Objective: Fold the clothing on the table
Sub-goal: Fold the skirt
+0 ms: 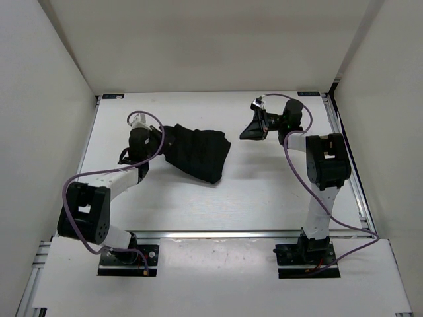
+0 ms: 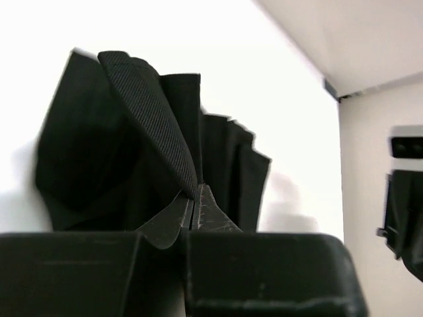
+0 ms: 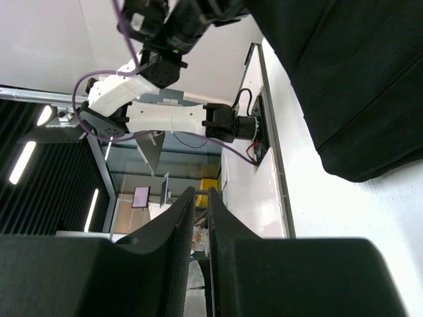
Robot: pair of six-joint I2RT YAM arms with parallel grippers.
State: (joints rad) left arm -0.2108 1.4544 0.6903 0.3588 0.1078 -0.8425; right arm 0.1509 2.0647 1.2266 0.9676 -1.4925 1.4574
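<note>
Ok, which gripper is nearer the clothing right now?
Left. The left gripper is at the left end of the clothing, its closed fingertips on a fold of the fabric. The right gripper is off the clothing's right side, with bare table between them.

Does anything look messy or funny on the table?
Yes. The black clothing lies unevenly folded, left of the middle of the table, instead of spread flat. The left gripper is pinching one folded edge. The right gripper holds nothing, off to the side.
</note>
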